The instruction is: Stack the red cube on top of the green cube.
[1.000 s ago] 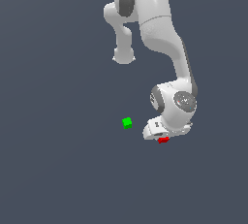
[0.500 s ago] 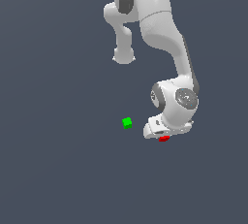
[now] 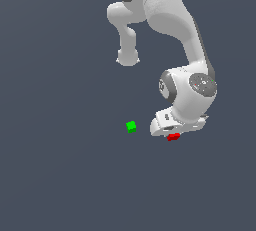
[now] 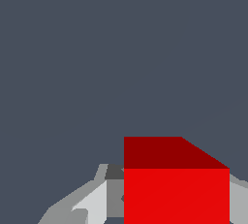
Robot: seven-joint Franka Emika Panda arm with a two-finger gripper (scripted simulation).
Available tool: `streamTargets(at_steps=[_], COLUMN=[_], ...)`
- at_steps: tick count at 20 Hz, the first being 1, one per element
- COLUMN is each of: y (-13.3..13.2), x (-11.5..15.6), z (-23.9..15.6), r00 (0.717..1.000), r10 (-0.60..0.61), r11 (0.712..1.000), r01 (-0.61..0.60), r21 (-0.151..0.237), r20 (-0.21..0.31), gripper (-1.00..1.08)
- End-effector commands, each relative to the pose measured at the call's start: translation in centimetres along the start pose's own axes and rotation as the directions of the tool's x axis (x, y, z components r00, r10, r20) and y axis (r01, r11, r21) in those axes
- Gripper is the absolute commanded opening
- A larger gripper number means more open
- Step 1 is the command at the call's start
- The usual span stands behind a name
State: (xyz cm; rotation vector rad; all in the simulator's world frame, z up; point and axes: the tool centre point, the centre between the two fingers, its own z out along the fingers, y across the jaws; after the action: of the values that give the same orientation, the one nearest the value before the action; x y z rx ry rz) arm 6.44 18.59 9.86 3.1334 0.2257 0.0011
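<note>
Red cube [image 4: 176, 189], plain, bright, flat-faced

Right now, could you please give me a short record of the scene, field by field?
arm: one white arm, bent down over the red cube
pincer: low, at the red cube; a finger on each side of it in the wrist view
pincer state: closed on the red cube
red cube: in the pincer; in the lower right of the wrist view
green cube: on the floor, alone, toward the exterior view's left of the red cube
stack: not yet made; cubes apart
</note>
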Motion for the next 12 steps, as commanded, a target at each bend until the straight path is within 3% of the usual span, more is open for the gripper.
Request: streamTargets(at_steps=[1,12], y=[0.00,0.24], x=[-0.03,-0.05], z=[-1.22,-1.97], r00=[1.000,1.000], r10=[0.000,0.000], r11=[1.000,1.000], r01=[0.000,0.000], r21=[0.000,0.000], r20=[0.001,0.000], gripper=[-1.00,-1.00])
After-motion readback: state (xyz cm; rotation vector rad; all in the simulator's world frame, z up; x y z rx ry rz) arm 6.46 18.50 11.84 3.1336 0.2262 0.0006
